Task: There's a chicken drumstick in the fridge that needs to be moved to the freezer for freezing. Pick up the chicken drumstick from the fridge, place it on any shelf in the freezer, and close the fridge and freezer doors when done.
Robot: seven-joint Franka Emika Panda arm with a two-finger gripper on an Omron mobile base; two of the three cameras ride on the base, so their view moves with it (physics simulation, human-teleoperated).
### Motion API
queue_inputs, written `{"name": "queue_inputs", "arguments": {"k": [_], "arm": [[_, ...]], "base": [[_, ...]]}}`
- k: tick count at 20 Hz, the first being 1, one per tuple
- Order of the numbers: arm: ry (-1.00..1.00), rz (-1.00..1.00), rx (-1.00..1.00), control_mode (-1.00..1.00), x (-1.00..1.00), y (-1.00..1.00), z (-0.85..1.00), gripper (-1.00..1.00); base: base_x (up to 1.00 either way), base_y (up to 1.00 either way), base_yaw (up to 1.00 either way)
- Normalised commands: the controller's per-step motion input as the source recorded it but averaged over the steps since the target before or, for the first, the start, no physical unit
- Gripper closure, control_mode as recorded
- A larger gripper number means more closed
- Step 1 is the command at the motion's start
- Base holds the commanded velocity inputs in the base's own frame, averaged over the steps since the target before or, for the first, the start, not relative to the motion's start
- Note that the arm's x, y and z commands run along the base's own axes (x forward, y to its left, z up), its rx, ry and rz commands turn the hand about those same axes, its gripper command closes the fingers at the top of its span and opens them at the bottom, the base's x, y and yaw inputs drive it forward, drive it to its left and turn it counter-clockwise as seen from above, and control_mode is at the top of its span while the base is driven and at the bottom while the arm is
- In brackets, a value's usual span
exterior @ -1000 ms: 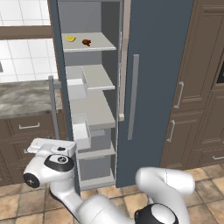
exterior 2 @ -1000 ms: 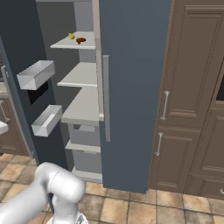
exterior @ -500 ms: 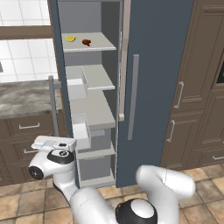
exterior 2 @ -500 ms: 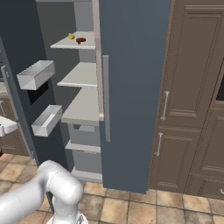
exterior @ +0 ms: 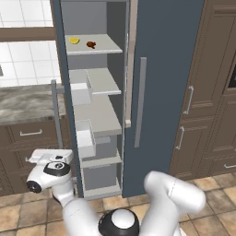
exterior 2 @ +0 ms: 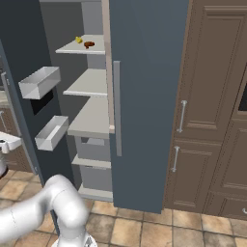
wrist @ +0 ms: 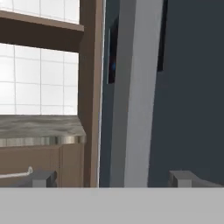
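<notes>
Directly ahead of the released pincer point(wrist: 112, 178) we see the open door's grey bar handle point(wrist: 135, 92), standing between its spread fingertips point(wrist: 183, 177).

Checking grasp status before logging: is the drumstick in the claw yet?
No, the chicken drumstick lies on the top shelf beside a lemon wedge, while the claw is open by the door handle.

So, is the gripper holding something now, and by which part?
Nothing is held. The gripper is open, with only the open door's grey handle ahead between its fingertips.
</notes>
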Motion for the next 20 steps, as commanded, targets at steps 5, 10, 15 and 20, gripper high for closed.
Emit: {"name": "queue_inputs", "arguments": {"k": [5, 10, 15, 20], "arm": [[0.0, 0.0, 0.0, -1.0, 0.46, 0.1, -0.11, -1.0], [0.01, 0.0, 0.0, -1.0, 0.48, -0.21, -0.02, -1.0], [0.01, 0.0, 0.07, -1.0, 0.42, -0.82, 0.0, -1.0], [0.0, 0.0, 0.13, -1.0, 0.19, -1.0, 0.0, -1.0]], "base": [[0.0, 0.0, 0.0], [0.0, 0.0, 0.0], [0.0, 0.0, 0.0], [0.0, 0.0, 0.0]]}}
